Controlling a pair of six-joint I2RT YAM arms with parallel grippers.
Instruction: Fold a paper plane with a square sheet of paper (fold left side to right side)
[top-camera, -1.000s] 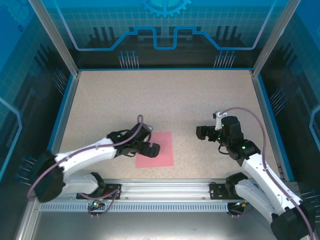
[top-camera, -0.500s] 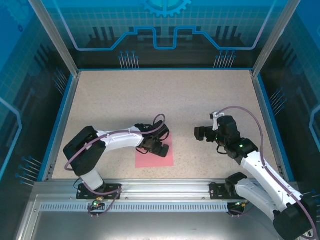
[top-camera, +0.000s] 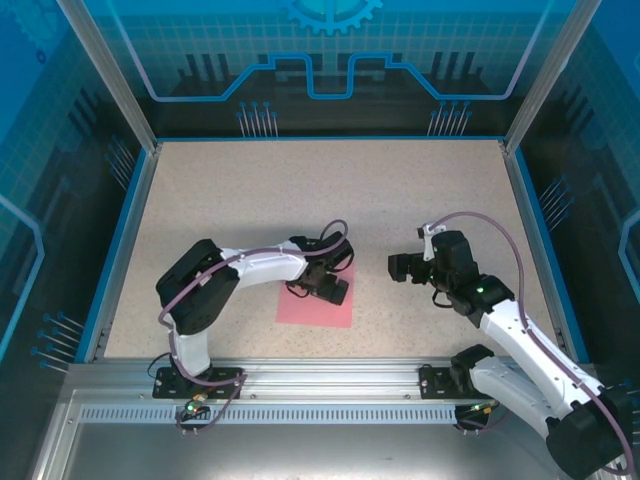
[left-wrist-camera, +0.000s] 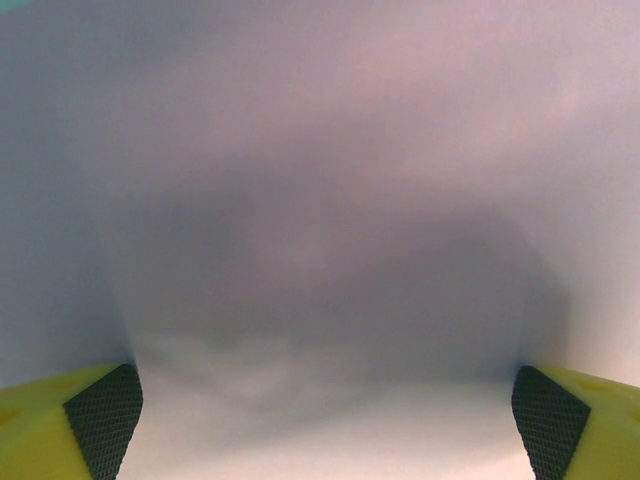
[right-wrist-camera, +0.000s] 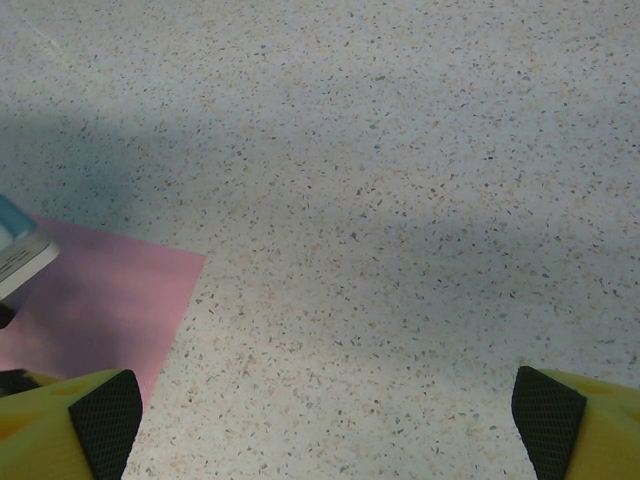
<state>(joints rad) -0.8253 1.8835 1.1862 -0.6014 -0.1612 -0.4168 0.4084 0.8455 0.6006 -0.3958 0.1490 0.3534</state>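
The square sheet of paper (top-camera: 312, 311) lies flat on the bench (top-camera: 300, 190), near the middle of its near side and slightly left of centre. The left end effector (top-camera: 330, 289) sits low over the sheet's far right part. Its jaws are spread wide and hold nothing. The left wrist view is a close pink blur, so I cannot tell whether it touches the paper. The right end effector (top-camera: 400, 267) hovers over bare bench just right of the sheet, also wide and empty.

The main risk, as I judge it, is the thin sheet sliding or crumpling instead of lifting. A flat edge on a smooth top gives the fingers little to catch, and a push would shift the sheet and skew the crease. The two end effectors are also near each other, so a sweep to the right could bring them together.

The sheet's left edge is uncovered. There is open room to the far side and to the left, and less toward the near rail (top-camera: 330, 375).
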